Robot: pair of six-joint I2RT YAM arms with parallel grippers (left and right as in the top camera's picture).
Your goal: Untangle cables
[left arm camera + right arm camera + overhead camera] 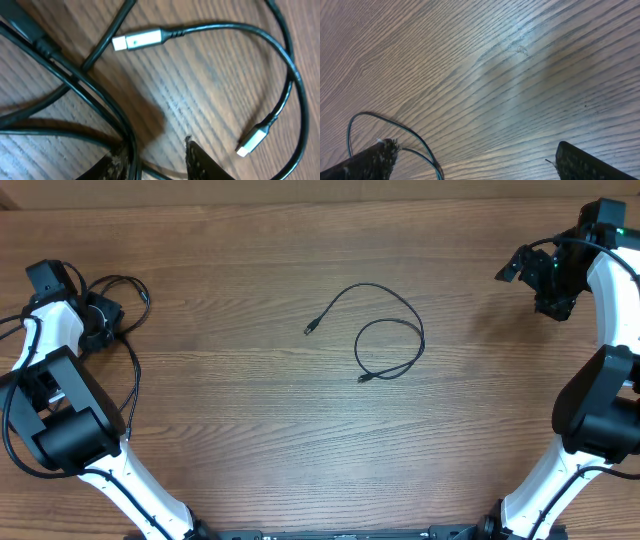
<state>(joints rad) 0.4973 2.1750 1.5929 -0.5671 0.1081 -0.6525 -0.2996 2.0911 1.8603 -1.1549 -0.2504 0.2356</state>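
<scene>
Cables, thin, black, with silver plugs: one looped mid-table, others tangled at left gripper.
Left jaws part-spread astride a strand; right gripper spread wide above wood table.

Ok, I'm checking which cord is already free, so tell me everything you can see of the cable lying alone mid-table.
The cable is a thin, black, flexible cord lying flat near the middle of the wooden table. It curls into one loose loop and seems to cross itself once on the right side. Both small plug ends lie free: one at the upper left, the other at the loop's bottom. Only the table touches it.
</scene>
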